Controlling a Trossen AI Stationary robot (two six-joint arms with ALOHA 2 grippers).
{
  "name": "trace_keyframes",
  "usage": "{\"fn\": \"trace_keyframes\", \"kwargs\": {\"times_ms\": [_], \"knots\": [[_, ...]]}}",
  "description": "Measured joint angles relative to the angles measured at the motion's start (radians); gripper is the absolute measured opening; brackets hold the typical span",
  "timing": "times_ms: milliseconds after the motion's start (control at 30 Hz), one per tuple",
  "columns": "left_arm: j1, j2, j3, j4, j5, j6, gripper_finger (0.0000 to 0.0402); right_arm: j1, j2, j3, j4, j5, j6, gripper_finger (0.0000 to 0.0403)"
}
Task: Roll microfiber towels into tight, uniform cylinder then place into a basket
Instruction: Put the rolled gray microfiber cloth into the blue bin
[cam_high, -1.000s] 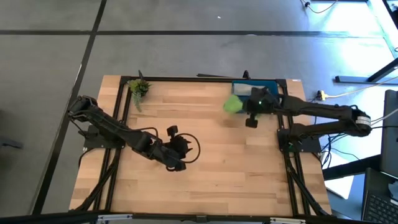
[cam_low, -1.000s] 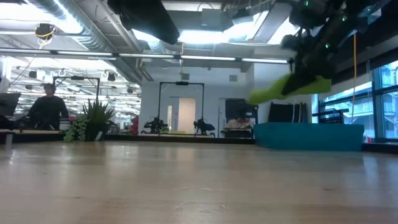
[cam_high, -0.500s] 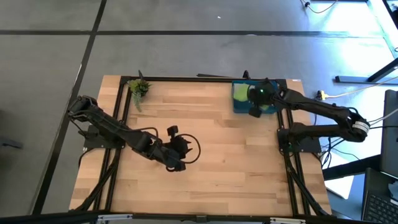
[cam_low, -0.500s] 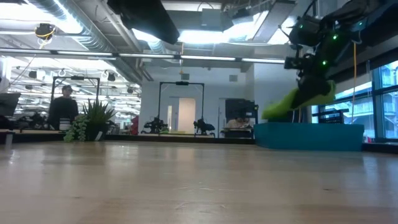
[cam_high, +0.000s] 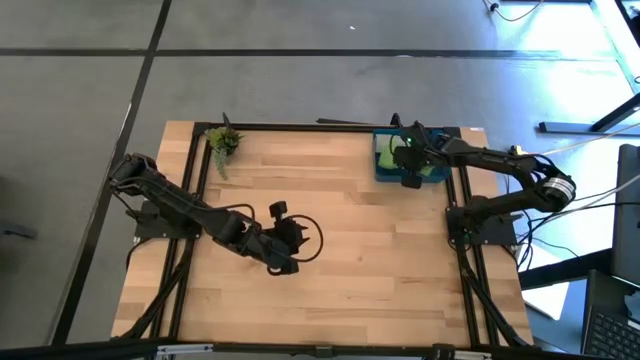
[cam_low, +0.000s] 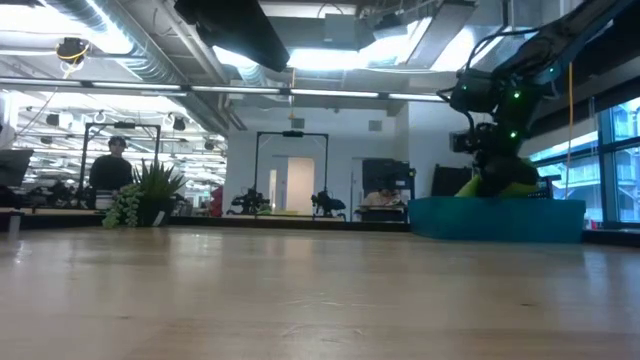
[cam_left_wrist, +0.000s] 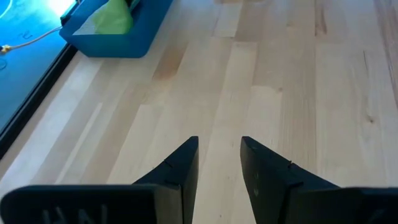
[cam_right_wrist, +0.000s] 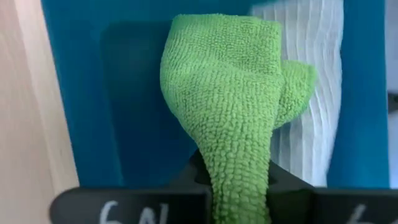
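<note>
Placement was nearly done: my right claw pinched the green towel over the basket, the white towel just beyond it inside, release remaining.

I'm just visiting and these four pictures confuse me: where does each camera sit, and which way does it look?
High view: above, looking straight down on the wooden table; both arms show.
Low view: table height, looking across into the room; right gripper over the shallow dark-blue plastic basket.
Left wrist view: on the left arm, over its open left gripper.
Right wrist view: on the right arm, gripper shut on the lime-green microfiber towel.
All four share that basket and towel.
</note>
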Motion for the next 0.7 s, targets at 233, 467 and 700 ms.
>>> {"fn": "trace_keyframes", "kwargs": {"times_ms": [233,467,700], "knots": [[0.0,0.0,0.0,0.0,0.0,0.0,0.0108,-0.052,0.046,0.001,0.104,-0.186,-0.09,0.0027],[0.0,0.0,0.0,0.004,0.0,0.0,0.0108,-0.061,0.134,0.001,0.112,-0.231,-0.144,0.0035],[0.0,0.0,0.0,0.004,0.0,0.0,0.0108,-0.061,0.211,0.002,0.13,-0.225,-0.149,0.0035]]}}
